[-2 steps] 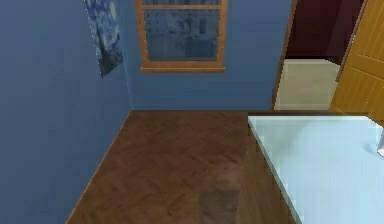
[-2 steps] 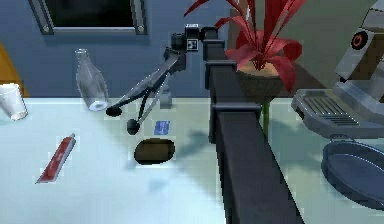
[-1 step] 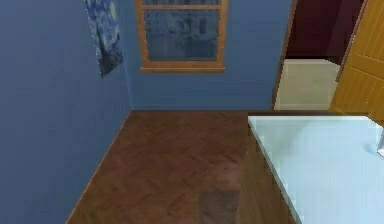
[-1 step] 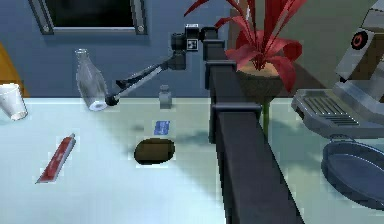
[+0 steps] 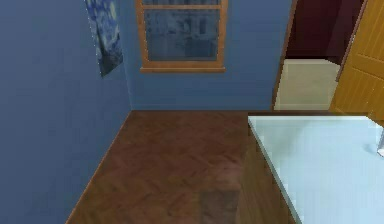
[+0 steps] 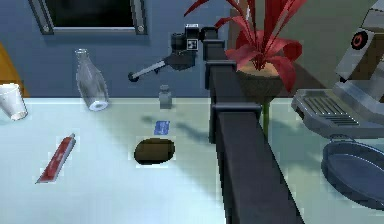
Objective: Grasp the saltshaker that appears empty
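Clear bottle (image 6: 91, 80), red-leaved plant (image 6: 262, 35), red tube (image 6: 57, 158), dark pan (image 6: 355, 172), coffee machine (image 6: 350, 90) on pale countertop (image 6: 100, 195).

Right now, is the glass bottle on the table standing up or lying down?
Upright. The clear bottle stands on its base on the pale table, narrow neck at the top.

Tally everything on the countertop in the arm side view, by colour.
Clear: 2, bottle and small shaker
Red: 2, tube and potted plant
White: 1, cup
Blue: 1, small flat thing
Dark: 2, brown lump and pan
Grey: 1, coffee machine
Total: 9
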### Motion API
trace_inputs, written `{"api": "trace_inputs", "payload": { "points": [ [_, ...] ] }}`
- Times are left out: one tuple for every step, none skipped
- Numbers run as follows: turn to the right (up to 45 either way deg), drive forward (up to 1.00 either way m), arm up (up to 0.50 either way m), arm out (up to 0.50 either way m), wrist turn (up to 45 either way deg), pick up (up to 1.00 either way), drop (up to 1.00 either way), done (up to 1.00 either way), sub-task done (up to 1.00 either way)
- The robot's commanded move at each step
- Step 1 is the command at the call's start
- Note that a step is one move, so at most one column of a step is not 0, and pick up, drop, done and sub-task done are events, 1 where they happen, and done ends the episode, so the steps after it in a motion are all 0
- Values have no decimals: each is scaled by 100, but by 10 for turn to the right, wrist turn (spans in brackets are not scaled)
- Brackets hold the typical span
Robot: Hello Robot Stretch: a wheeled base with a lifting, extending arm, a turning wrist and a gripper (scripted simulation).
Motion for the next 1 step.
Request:
{"api": "trace_inputs", "payload": {
  "points": [
    [0,0,0,0,210,0,0,0,0]
  ]
}}
